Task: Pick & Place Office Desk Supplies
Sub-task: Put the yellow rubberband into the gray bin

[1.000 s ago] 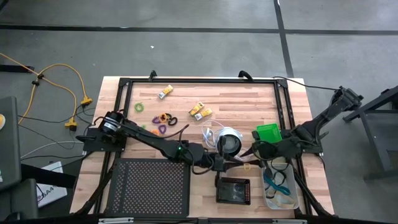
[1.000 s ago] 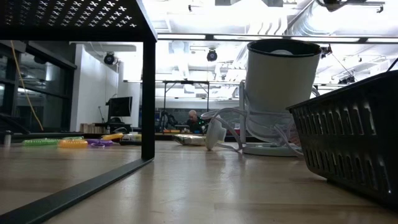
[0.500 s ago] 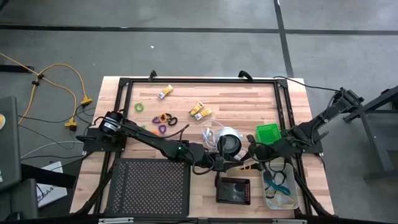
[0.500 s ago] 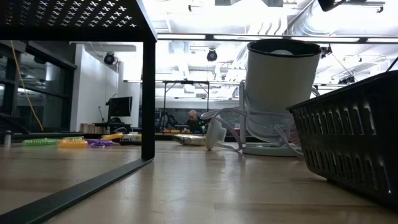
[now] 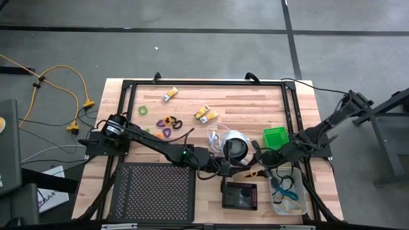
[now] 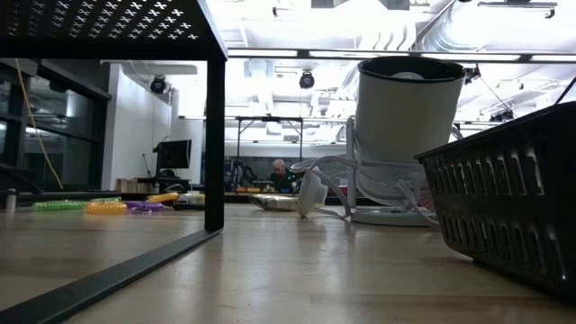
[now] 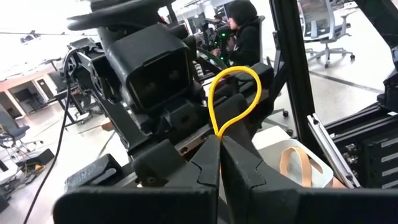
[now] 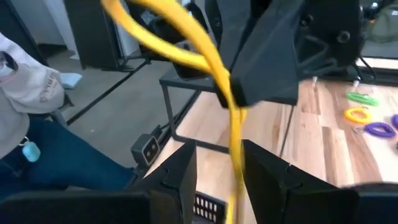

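Left hand (image 7: 219,144) pinches the yellow loop (image 7: 235,96) at its base, above the table beside my spread right hand (image 8: 217,163); I judge it light, limp, best gripped mid-strand.

A wooden table (image 5: 255,105) carries a black frame (image 5: 204,84) around its edge. A black mesh-topped stand (image 5: 153,190) sits at the near left corner. Near the middle stands a round white-and-black device (image 5: 235,145) with a white cord (image 5: 216,136) coiled beside it (in the low view it rises as a pale cylinder (image 6: 409,126)). A green tray (image 5: 276,137) lies to its right, a small black tray (image 5: 239,195) nearer the front edge, and a clear tray (image 5: 289,199) at the near right. On the grey floor, left of the table, runs a yellow cable (image 5: 64,86). A person (image 6: 280,172) sits far back in the room.
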Robot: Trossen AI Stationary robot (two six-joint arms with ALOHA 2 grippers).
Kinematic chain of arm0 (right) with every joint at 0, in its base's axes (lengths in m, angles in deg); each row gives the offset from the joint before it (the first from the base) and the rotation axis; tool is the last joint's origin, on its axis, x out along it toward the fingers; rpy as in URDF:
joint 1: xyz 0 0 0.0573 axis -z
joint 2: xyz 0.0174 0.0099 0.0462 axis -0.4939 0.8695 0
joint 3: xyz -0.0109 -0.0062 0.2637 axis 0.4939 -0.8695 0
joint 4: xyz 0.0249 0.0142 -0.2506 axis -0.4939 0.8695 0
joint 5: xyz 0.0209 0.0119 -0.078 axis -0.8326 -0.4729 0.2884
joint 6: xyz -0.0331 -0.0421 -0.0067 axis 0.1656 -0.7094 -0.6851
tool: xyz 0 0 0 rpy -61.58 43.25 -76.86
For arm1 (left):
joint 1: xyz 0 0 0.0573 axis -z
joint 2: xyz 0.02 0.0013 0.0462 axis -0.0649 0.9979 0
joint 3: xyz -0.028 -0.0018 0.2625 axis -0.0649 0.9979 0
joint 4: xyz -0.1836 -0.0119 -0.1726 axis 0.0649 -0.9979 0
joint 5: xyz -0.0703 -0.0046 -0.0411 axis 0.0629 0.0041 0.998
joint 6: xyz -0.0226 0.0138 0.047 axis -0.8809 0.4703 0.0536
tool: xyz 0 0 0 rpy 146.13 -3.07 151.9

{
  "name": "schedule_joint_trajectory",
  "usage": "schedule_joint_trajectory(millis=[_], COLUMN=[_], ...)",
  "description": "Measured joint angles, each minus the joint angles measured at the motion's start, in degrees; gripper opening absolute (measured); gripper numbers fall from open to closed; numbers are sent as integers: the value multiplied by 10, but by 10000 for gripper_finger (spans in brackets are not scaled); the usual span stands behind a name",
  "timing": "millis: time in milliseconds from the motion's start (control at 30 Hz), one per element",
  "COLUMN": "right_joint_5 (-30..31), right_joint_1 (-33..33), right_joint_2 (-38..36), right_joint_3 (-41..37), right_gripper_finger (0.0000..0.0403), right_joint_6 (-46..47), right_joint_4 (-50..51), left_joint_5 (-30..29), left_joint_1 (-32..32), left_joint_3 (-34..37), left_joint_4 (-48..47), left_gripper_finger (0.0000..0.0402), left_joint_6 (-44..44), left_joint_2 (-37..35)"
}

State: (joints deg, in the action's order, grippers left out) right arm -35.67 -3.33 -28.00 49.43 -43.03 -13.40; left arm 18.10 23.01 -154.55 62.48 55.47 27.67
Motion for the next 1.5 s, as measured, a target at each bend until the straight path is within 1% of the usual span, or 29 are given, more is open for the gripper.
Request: schedule_joint_trajectory(millis=[300,400,567,700,1000,1233,1400,1500], right_joint_5=[-15,-19,-44,-45,-46,-63,-76,-76], right_joint_1=[12,12,12,12,12,12,12,12], right_joint_2=[22,22,16,16,16,16,16,16], right_joint_3=[0,0,0,0,0,0,0,0], right_gripper_finger=[107,89,50,34,29,29,9,5], right_joint_6=[0,0,5,5,7,7,7,7], right_joint_4=[-15,-15,-15,-15,-10,-11,-11,-11], left_joint_5=[0,0,0,-1,0,-11,-16,-16], left_joint_1=[0,0,0,3,15,20,20,20], left_joint_3=[0,0,0,0,0,0,0,0], left_joint_4=[1,0,-9,-15,-18,-18,-20,-20], left_gripper_finger=[0,0,0,0,0,0,0,0], left_joint_6=[0,0,0,0,5,14,14,14], left_joint_2=[0,0,0,0,0,0,0,0])
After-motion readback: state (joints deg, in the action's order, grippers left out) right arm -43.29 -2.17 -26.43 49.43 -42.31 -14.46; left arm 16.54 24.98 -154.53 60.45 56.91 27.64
